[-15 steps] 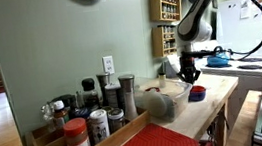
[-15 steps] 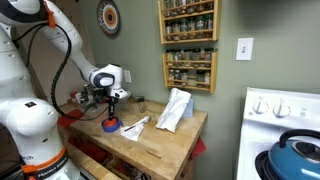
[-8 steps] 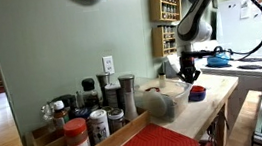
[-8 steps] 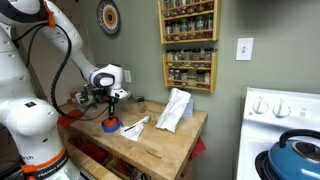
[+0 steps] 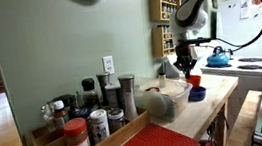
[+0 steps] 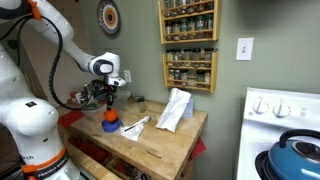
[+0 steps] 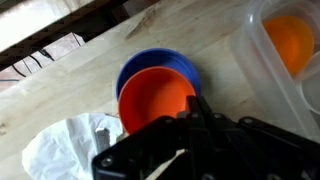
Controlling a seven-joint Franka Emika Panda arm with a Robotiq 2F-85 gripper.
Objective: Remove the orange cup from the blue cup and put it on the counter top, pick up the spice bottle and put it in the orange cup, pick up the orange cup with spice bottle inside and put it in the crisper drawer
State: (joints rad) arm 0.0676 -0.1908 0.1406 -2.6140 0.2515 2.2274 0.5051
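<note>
My gripper (image 7: 195,106) is shut on the rim of the orange cup (image 7: 157,100) and holds it just above the blue cup (image 7: 150,62). The blue cup stands on the pale wooden counter top (image 7: 90,70). In both exterior views the orange cup (image 5: 193,79) (image 6: 109,114) hangs under the gripper (image 5: 188,71) (image 6: 109,104), slightly above the blue cup (image 5: 196,93) (image 6: 109,126). Several spice jars (image 5: 86,119), one with a red cap (image 5: 77,138), stand at the counter's near end.
A clear plastic tub (image 7: 252,50) holding something orange sits beside the cups. Crumpled white plastic (image 7: 65,145) lies on the other side. A white bag (image 6: 175,108), a red ribbed mat (image 5: 160,142), a wall spice rack (image 6: 188,45) and a blue kettle (image 6: 295,155) are also in view.
My gripper has risen, lifting the orange cup up out of the blue cup. The blue cup stayed on the counter.
</note>
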